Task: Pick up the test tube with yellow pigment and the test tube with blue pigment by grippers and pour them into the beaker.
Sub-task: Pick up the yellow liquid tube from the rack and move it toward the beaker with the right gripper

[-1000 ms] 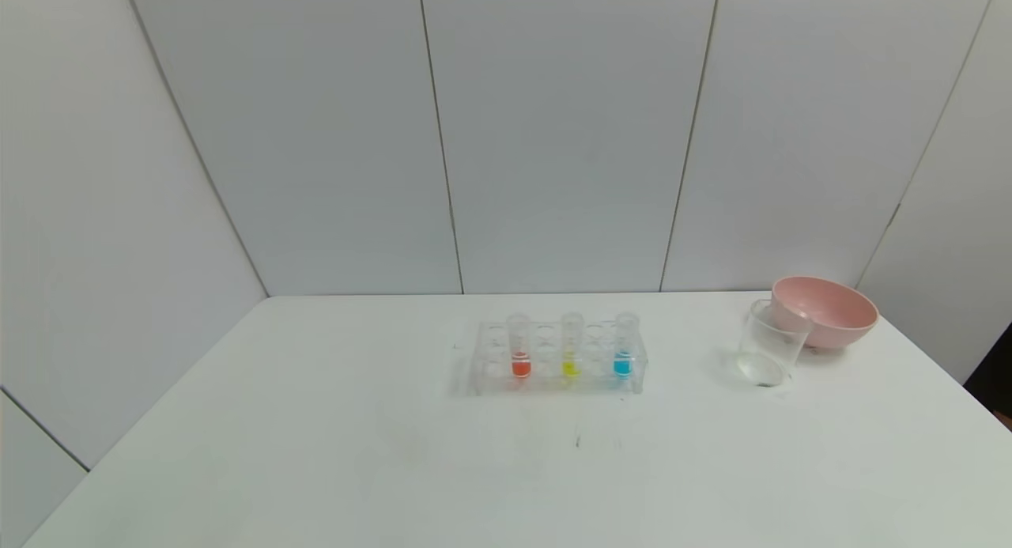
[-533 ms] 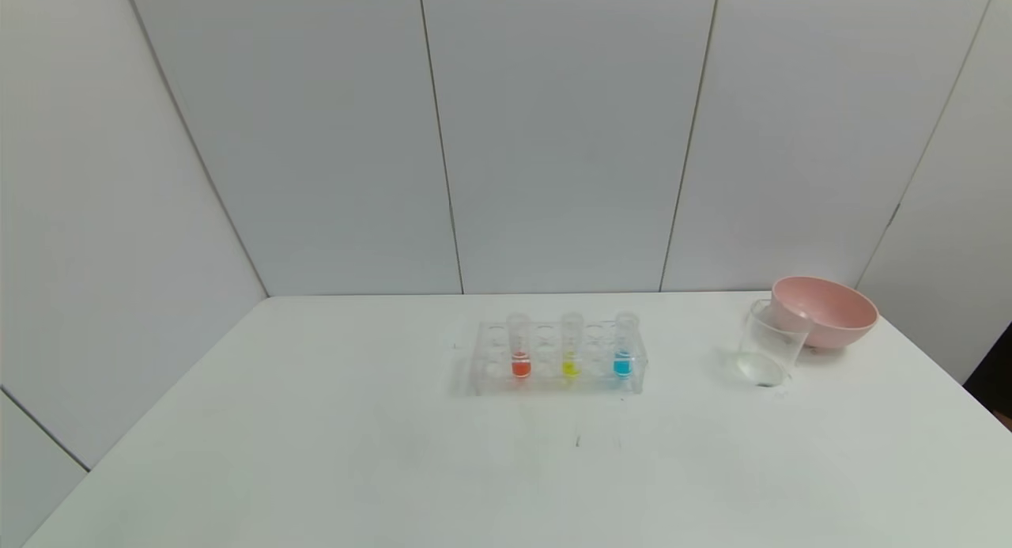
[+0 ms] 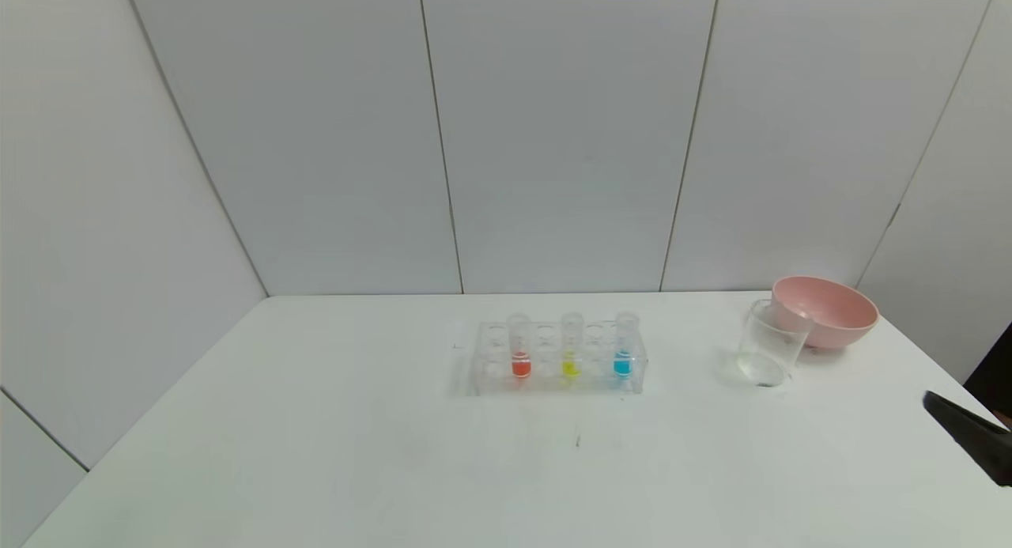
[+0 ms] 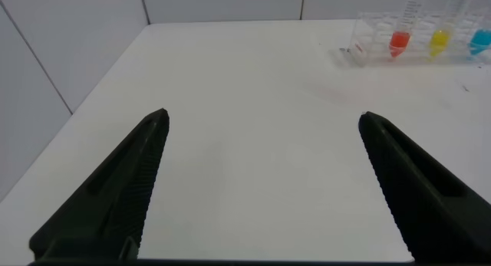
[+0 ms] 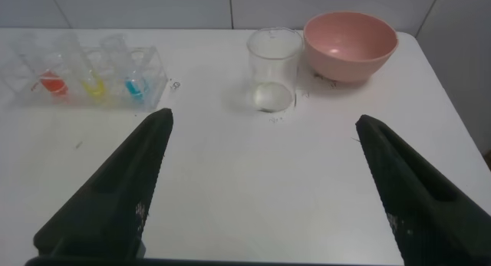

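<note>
The yellow tube [image 3: 571, 345] and blue tube [image 3: 624, 344] stand upright, mouths up, in a clear plastic rack [image 3: 490, 366] mid-surface. The clear, straight-walled beaker [image 3: 769, 343] stands to the right, touching a smooth pink bowl [image 3: 830, 311]. The right tool [image 5: 265, 185] gapes wide above the surface [image 3: 316, 421], empty; the left tool [image 4: 265, 182] likewise.

We see a clear many-holed plastic tube rack [image 3: 557, 358] standing on the white table [image 3: 316, 453] at mid-depth, a little right of centre. In it, three tubes stand upright in one row: the tube with orange-red liquid [image 3: 519, 347] on the left, the test tube with yellow pigment [image 3: 571, 346] in the middle, and the test tube with blue pigment [image 3: 624, 345] on the right. Well apart to the right stands the clear straight-walled beaker [image 3: 768, 344], with the pink round bowl [image 3: 826, 311] just behind it and to its right, towards the table's far right corner.
</note>
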`<state>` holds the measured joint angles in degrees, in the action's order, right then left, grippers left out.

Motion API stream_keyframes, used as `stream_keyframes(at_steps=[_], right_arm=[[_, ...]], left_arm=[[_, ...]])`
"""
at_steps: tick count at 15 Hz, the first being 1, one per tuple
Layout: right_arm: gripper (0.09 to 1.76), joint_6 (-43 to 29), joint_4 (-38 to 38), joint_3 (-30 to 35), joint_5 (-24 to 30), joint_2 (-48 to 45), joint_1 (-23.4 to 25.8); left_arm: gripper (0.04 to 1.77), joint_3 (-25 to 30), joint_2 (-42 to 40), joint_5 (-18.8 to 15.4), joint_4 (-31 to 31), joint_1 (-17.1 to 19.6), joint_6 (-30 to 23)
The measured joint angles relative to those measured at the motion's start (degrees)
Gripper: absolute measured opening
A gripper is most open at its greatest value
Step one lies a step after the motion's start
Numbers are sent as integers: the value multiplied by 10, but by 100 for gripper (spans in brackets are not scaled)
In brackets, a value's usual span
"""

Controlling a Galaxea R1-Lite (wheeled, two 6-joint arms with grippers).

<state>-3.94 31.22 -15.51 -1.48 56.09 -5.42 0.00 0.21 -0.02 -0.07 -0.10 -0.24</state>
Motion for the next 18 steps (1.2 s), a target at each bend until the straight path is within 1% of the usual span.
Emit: stream_keyframes(at_steps=[1, 2, 4, 6, 7, 9, 11, 14, 16, 18], right_arm=[[171, -5, 36, 1, -33, 43, -33], [171, -9, 67, 1, -76, 82, -77], [171, -22, 115, -6, -194, 153, -187], [171, -60, 140, -29, -298, 217, -292], [171, -87, 146, -51, -342, 253, -337], [171, -120, 156, -93, -405, 319, -401], [171, -139, 161, -138, -450, 379, -455], [171, -156, 159, -212, -477, 451, -516], [171, -159, 161, -256, -480, 503, -533], [171, -160, 166, -297, -479, 554, -536]], left_arm=[[176, 0, 0, 0, 0, 0, 0], [176, 0, 0, 0, 0, 0, 0], [176, 0, 0, 0, 0, 0, 0], [176, 0, 0, 0, 0, 0, 0], [176, 0, 0, 0, 0, 0, 0], [176, 0, 0, 0, 0, 0, 0], [176, 0, 0, 0, 0, 0, 0], [176, 0, 0, 0, 0, 0, 0], [176, 0, 0, 0, 0, 0, 0], [176, 0, 0, 0, 0, 0, 0]])
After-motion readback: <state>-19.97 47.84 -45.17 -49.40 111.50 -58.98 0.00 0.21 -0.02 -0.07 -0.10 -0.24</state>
